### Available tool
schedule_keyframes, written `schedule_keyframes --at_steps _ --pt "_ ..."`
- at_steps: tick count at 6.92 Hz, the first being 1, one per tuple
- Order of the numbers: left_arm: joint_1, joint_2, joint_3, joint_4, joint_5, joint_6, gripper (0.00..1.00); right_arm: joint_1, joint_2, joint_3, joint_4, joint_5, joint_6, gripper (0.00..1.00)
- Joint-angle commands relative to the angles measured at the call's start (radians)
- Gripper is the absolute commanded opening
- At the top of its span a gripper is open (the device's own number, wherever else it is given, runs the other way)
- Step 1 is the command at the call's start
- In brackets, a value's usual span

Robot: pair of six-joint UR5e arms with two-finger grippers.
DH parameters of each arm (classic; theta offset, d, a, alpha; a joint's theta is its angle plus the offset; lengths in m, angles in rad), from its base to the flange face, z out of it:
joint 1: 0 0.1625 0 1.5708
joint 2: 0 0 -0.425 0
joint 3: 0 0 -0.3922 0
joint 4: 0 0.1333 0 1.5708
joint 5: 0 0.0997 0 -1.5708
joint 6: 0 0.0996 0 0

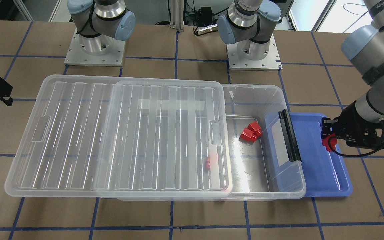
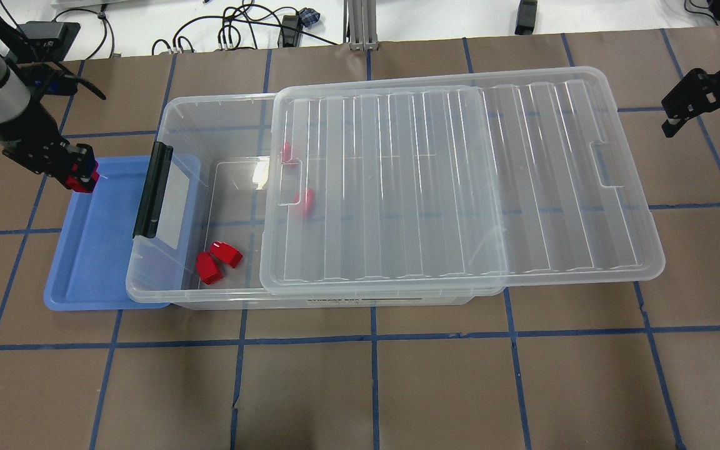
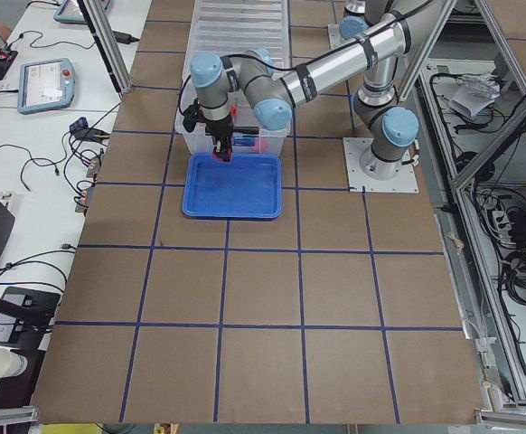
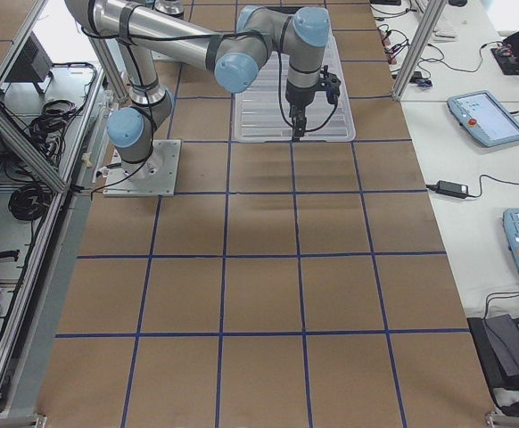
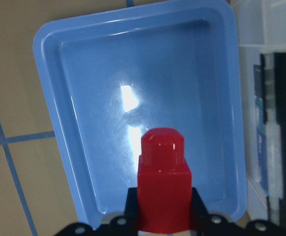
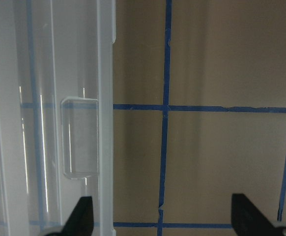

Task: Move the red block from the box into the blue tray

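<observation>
My left gripper [image 2: 80, 177] is shut on a red block [image 5: 162, 184] and holds it above the inside of the blue tray [image 2: 94, 250]; the same block [image 1: 328, 142] and tray [image 1: 325, 166] show in the front view. The tray looks bare inside. The clear box [image 2: 222, 200] lies beside the tray, its lid [image 2: 460, 187] slid aside, leaving the tray end uncovered. Two red blocks [image 2: 217, 261] lie on the box floor there, and more show dimly under the lid [image 2: 302, 201]. My right gripper [image 2: 700, 109] is open over bare table past the lid's far end.
A black latch bar [image 2: 150, 199] runs across the box's end that overlaps the tray. The arm bases [image 1: 95, 50] stand on the table behind the box. Brown table with blue tape lines [image 2: 372, 337] lies in front.
</observation>
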Motion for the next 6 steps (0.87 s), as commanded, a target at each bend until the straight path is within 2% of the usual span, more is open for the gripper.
schedule_keyframes --at_steps 1,2,3,4,5,6 --pt "0.02 -0.053 -0.13 0.161 -0.023 -0.003 0.0 -0.005 0.045 0.102 -0.146 -0.047 -0.039 1.0" --pt "0.026 -0.074 -0.142 0.182 -0.023 -0.043 0.0 -0.005 0.055 0.151 -0.194 -0.038 -0.039 1.0" --pt "0.031 -0.085 -0.139 0.182 -0.022 -0.075 0.25 -0.004 0.066 0.17 -0.229 -0.047 -0.042 1.0" --pt "0.031 -0.082 -0.132 0.178 -0.011 -0.071 0.8 -0.002 0.064 0.165 -0.219 -0.049 -0.041 1.0" --pt "0.029 -0.063 -0.13 0.17 -0.013 -0.074 1.0 -0.001 0.064 0.168 -0.217 -0.053 -0.039 1.0" --pt "0.014 -0.041 -0.121 0.144 -0.013 -0.095 1.0 0.005 0.064 0.174 -0.219 -0.05 -0.031 1.0"
